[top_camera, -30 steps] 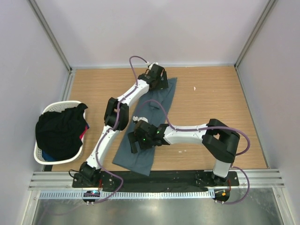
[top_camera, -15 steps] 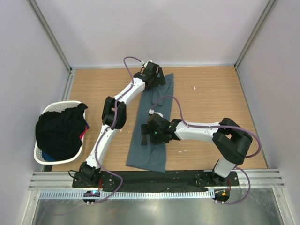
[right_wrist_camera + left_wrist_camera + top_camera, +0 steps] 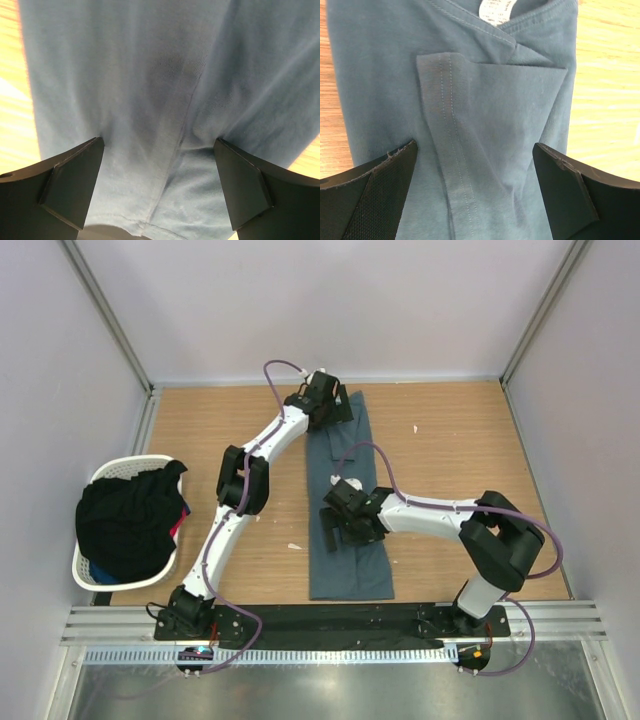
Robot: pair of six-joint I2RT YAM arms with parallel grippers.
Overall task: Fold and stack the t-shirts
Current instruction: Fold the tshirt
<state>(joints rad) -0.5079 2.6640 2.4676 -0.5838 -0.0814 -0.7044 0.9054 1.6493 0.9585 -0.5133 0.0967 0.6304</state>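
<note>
neck label (image 3: 495,9) of t-shirt (image 3: 380,75) half off-frame

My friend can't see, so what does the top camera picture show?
A blue-grey t-shirt, folded into a long strip, lies on a wooden table. The left gripper is over its far end, the right gripper over its middle. A white basket of dark clothes sits at left.

White plastic laundry basket (image 3: 80,562): well off to the left of the right gripper (image 3: 333,528). Wooden table (image 3: 450,470) below it. Small white scrap (image 3: 293,546) near its left side; another scrap (image 3: 416,427) right of the left gripper (image 3: 342,410). Metal rail (image 3: 330,618) along the near edge.
</note>
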